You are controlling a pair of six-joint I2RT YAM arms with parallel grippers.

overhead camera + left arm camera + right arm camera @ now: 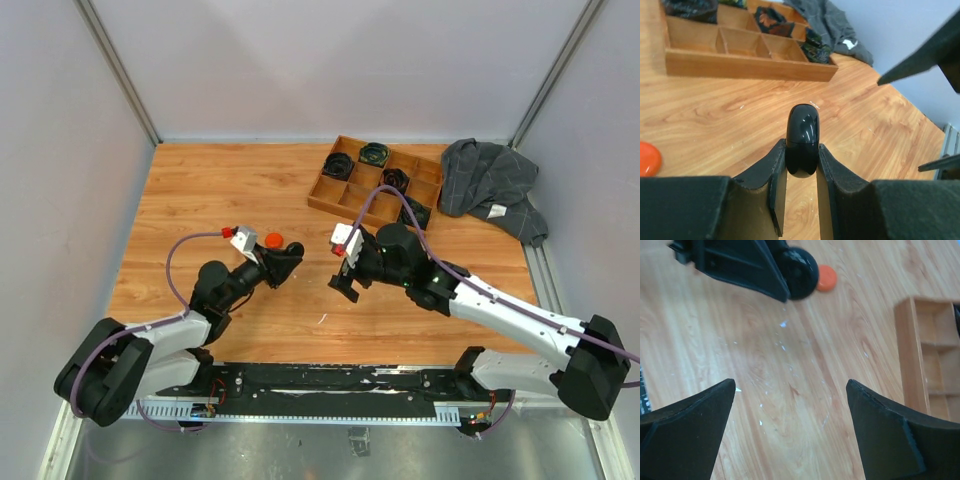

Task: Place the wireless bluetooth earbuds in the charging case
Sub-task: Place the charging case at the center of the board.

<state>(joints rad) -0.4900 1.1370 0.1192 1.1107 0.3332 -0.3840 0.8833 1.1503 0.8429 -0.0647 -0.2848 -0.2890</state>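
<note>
My left gripper [287, 256] is shut on a glossy black round charging case [802, 137], held on edge above the wooden table with its lid closed. The case also shows in the top view [294, 249] and the right wrist view [799, 271]. An orange round case [273, 240] lies on the table just behind it, and shows in the left wrist view [647, 158] and right wrist view [826, 278]. My right gripper [345, 285] is open and empty, a short way to the right of the black case, facing it [790, 405]. No earbuds are in view.
A wooden divided tray [345, 203] with coiled black cables stands at the back right, also in the left wrist view [750, 69] and right wrist view [907, 355]. A grey cloth [490, 185] lies beside it. Grey walls enclose the table.
</note>
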